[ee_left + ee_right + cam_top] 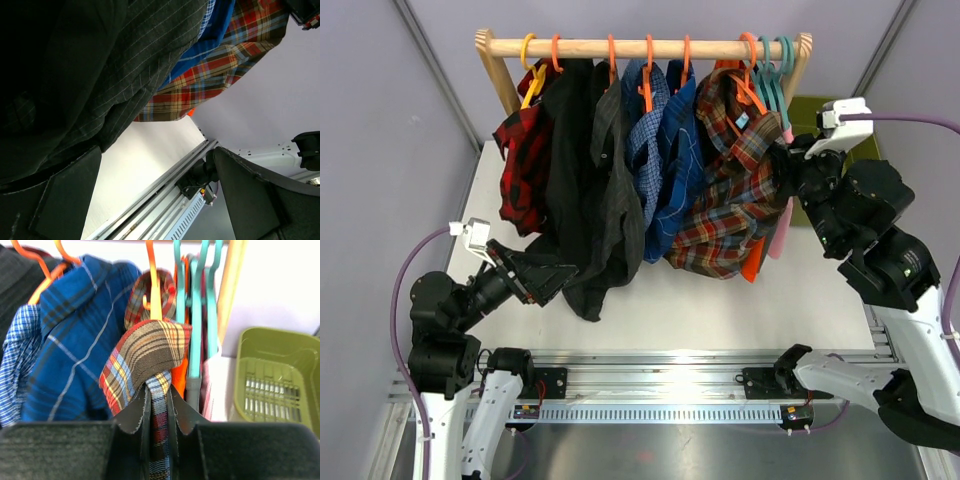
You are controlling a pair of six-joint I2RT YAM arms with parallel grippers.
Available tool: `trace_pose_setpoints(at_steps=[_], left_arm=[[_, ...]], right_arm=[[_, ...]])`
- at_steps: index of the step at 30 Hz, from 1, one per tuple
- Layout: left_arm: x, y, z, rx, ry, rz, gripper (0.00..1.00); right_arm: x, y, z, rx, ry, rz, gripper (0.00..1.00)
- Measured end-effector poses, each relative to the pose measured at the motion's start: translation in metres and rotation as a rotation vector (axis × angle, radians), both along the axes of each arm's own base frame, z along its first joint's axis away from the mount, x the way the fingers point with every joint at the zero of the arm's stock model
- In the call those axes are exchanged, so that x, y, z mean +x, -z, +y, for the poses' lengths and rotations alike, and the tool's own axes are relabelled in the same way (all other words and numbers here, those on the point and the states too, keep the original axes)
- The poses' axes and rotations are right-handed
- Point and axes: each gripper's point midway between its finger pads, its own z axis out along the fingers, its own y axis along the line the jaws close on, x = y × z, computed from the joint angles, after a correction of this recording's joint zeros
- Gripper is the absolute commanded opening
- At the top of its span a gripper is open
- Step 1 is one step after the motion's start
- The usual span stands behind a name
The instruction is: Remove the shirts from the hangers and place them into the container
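Shirts (620, 170) crowd the rail (640, 47) at 12 o'clock. Green basket (280, 335) waits at 2 o'clock. Right gripper (157, 397) pinches the plaid shirt (730, 200) at 1 o'clock; a hard pull could yank its orange hanger (151, 275) off too. Left gripper (158, 196) gapes, empty.

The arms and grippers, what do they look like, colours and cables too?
The left arm and right arm have chunky black joint housings on white lower links. A purple cable runs to a white camera block at each wrist. The left gripper and right gripper are black, with broad flat fingers.
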Motion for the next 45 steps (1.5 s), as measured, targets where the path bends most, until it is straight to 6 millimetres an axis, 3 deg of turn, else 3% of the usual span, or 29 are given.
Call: trace_pose_setpoints(at_steps=[4,14,17,21,26,34,39,40,41,42,43,45], left_arm=[[0.004,0.001,-0.001,-0.009,0.004,0.015,0.99],[0.001,0.009,0.0,0.008,-0.002,0.038,0.99],[0.001,0.012,0.001,0.02,-0.006,0.042,0.99],[0.0,0.015,0.002,0.029,-0.009,0.052,0.99],[0.0,0.015,0.002,0.03,-0.009,0.05,0.99],[0.003,0.013,0.001,0.021,-0.008,0.045,0.99],[0.008,0.016,0.001,0.015,-0.009,0.06,0.99],[0.008,0.016,0.001,0.014,-0.009,0.063,0.99],[0.008,0.016,0.001,0.014,-0.009,0.064,0.99],[0.008,0.016,0.001,0.013,-0.009,0.065,0.99],[0.008,0.016,0.001,0.013,-0.009,0.064,0.99],[0.009,0.016,0.001,0.013,-0.009,0.063,0.99]], right_arm=[[0.007,-0.004,0.002,-0.018,0.016,-0.007,0.0],[0.073,0.006,0.056,-0.054,0.009,-0.028,0.0],[0.084,0.004,0.065,-0.047,0.007,-0.056,0.0],[0.084,-0.011,0.065,-0.021,0.005,-0.12,0.0],[0.076,-0.044,0.057,0.03,0.02,-0.244,0.0],[0.045,-0.115,0.019,0.158,0.108,-0.487,0.0],[0.041,-0.123,0.009,0.168,0.136,-0.478,0.0],[0.043,-0.121,0.011,0.158,0.134,-0.455,0.02],[0.045,-0.117,0.013,0.147,0.132,-0.431,0.19],[0.048,-0.112,0.017,0.14,0.121,-0.398,0.49],[0.052,-0.108,0.021,0.128,0.11,-0.362,0.65],[0.06,-0.099,0.032,0.092,0.083,-0.292,0.73]])
